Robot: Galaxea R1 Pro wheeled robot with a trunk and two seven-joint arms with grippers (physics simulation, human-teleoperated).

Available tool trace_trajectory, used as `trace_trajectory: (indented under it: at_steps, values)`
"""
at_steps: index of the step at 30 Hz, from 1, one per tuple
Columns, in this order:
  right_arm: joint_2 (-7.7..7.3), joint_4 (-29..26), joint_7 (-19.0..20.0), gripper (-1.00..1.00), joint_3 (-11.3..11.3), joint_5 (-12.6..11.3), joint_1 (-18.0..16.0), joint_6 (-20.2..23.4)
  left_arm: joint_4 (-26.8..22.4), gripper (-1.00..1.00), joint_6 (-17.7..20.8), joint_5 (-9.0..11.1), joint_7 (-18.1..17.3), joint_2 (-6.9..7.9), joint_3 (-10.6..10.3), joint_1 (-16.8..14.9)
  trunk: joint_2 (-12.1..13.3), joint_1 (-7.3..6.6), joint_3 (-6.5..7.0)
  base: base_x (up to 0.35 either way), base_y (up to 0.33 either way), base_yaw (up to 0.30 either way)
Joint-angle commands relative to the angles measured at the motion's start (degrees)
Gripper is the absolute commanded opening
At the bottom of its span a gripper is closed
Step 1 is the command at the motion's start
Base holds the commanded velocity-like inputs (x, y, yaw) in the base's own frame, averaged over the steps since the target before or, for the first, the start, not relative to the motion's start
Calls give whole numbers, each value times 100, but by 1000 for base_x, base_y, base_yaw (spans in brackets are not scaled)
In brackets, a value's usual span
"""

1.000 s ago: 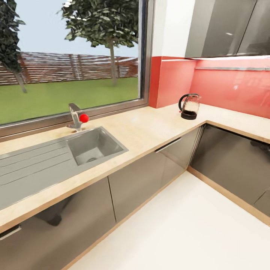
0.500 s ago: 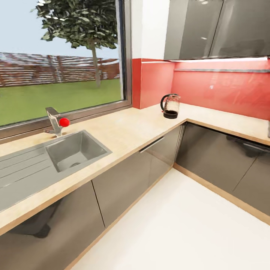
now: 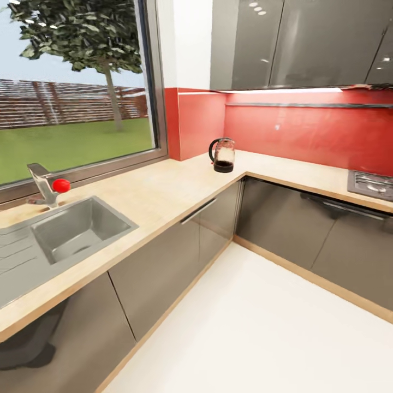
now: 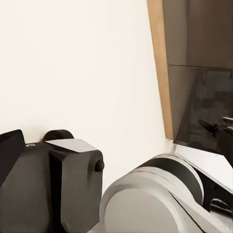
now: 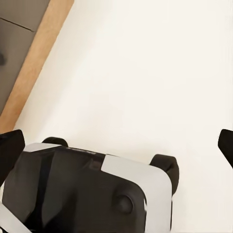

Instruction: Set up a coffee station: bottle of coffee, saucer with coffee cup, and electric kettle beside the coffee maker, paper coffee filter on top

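Head view — electric kettle (image 3: 222,155), countertop (image 3: 164,191) corner

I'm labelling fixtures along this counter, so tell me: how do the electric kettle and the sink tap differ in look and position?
The electric kettle is rounded, clear glass with a black base and handle; the sink tap is angular grey metal with a red knob. The kettle stands in the countertop's corner against the red backsplash; the tap stands under the window behind the sink. Both stand upright at the back edge of the same tan countertop.
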Motion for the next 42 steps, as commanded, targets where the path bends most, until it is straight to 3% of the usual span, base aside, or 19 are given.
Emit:
trace_trajectory:
  at_steps: [1,16,38,42]
  values:
    - [0,6,10,100,50,-33,-6,-40,-5,100,60,57,-18,3,-48,0,-3,0,-1,9,-7,-266]
    - [8,6,-237,100,50,-33,-10,-40,-5,100,60,57,-18,3,-48,0,-3,0,15,204,-169,-161]
    - [10,15,-226,100,58,-24,-10,-362,-8,100,60,61,-18,-15,-62,0,-3,0,16,224,-192,-37]
    - [17,15,-227,100,56,-24,-9,-364,-189,100,65,61,-15,-340,-117,0,-3,0,16,13,-11,-108]
